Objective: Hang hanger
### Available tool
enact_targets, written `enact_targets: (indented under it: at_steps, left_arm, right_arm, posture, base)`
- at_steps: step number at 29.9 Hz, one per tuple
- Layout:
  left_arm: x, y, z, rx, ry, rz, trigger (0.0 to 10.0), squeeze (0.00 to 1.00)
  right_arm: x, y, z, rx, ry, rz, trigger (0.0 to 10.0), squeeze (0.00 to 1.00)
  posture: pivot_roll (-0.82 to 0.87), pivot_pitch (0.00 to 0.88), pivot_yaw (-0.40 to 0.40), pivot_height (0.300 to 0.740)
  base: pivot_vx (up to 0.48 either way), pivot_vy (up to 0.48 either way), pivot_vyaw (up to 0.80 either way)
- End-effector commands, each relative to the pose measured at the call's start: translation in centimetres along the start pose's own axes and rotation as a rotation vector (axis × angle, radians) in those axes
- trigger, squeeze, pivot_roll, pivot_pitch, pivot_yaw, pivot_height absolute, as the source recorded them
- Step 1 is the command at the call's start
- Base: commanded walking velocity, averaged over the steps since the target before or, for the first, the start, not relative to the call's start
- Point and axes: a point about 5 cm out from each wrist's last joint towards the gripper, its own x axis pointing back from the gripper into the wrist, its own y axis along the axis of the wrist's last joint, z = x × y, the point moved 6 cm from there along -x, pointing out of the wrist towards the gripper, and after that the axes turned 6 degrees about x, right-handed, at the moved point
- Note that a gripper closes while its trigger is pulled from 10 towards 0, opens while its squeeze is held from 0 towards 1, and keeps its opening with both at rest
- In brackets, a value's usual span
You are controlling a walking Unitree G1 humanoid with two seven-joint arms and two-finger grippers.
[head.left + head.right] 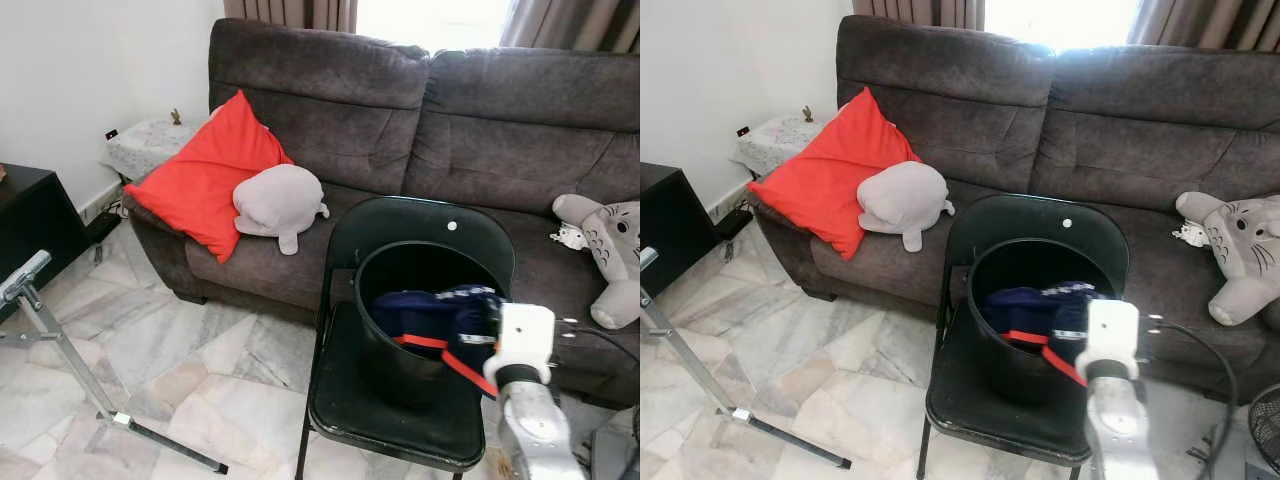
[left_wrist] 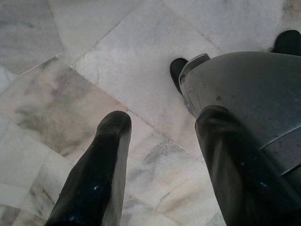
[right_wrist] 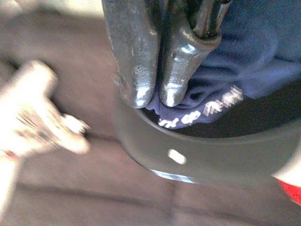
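The right gripper (image 3: 153, 92), fingers pinched together on the navy garment (image 1: 440, 310), sits over the black bucket (image 1: 400, 360) on the folding chair (image 1: 400, 225). At the bucket's four o'clock lies the garment's red trim (image 1: 445, 352). The left gripper (image 2: 162, 165) hangs parted wide above the marble floor (image 2: 136, 61).

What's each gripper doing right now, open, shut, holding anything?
Left gripper: open, holding nothing, hanging over the floor.
Right gripper: shut, at the bucket rim pinching the navy garment.

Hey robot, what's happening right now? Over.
Right claw shut at bucket rim, on navy garment. Left claw open, idle over floor. Red-trimmed garment in bucket.
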Motion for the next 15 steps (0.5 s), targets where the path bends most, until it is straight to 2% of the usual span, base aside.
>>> enact_targets:
  at_steps: [1, 6, 11, 15]
  left_arm:
    - [0.0, -0.9, -1.0, -0.010, -0.032, 0.032, 10.0, 0.00]
    - [0.0, -0.8, -0.9, -0.008, -0.030, 0.031, 10.0, 0.00]
    - [0.0, -0.8, -0.9, -0.007, -0.029, 0.031, 10.0, 0.00]
    - [0.0, -0.9, -0.9, -0.009, -0.029, 0.032, 10.0, 0.00]
  right_arm:
    - [0.1, -1.8, -2.4, -0.027, -0.092, 0.091, 0.0, 0.00]
    - [0.4, -3.8, -3.4, -0.043, -0.144, 0.207, 0.0, 0.00]
    - [0.9, -5.5, -3.2, -0.077, -0.158, 0.283, 0.0, 0.00]
    - [1.8, -7.8, -3.2, -0.123, -0.188, 0.382, 0.0, 0.00]
  posture:
    - [-0.05, 0.000, -0.016, 0.740]
    - [-0.05, 0.000, -0.016, 0.740]
    - [-0.05, 0.000, -0.015, 0.740]
    - [-0.04, 0.000, -0.013, 0.740]
  base:
    - [0.000, 0.000, 0.00]
    - [0.000, 0.000, 0.00]
    - [0.000, 0.000, 0.00]
    - [0.000, 0.000, 0.00]
